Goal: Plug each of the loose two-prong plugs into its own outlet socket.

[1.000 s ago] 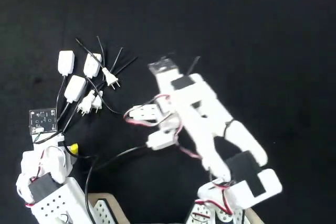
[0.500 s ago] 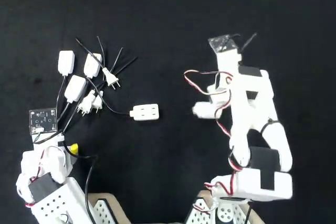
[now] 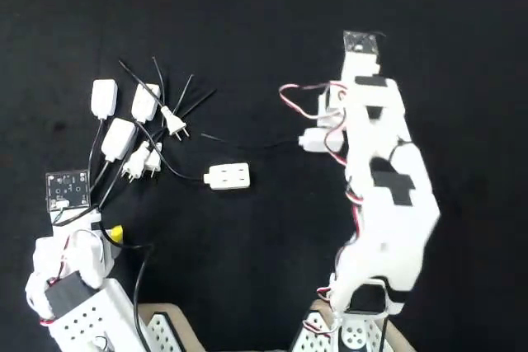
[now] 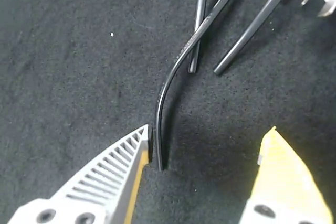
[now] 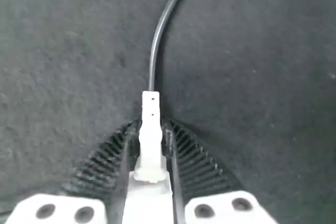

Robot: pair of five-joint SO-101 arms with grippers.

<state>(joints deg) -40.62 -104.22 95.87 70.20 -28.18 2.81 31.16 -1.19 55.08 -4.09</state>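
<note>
My right gripper [image 5: 150,136] is shut on a small white two-prong plug [image 5: 150,106], whose black cord [image 5: 165,19] trails away over the cloth. In the high view that gripper [image 3: 360,41] is a little right of the middle. A white outlet socket [image 3: 227,176] lies flat left of the right arm. More white plugs [image 3: 175,124] and sockets [image 3: 118,138] lie clustered at the left. My left gripper [image 4: 202,150] hangs open just above the table, a black cord end [image 4: 159,129] beside its grey finger.
Black cloth covers the table [image 3: 462,121]. Several black cords [image 3: 157,80] fan out of the left cluster. A thin black cord [image 3: 247,143] runs from there toward the right arm. Open room lies at the far right and the far left.
The right arm has swung from over the white socket to the right and farther back, uncovering the socket. The left arm has stayed still.
</note>
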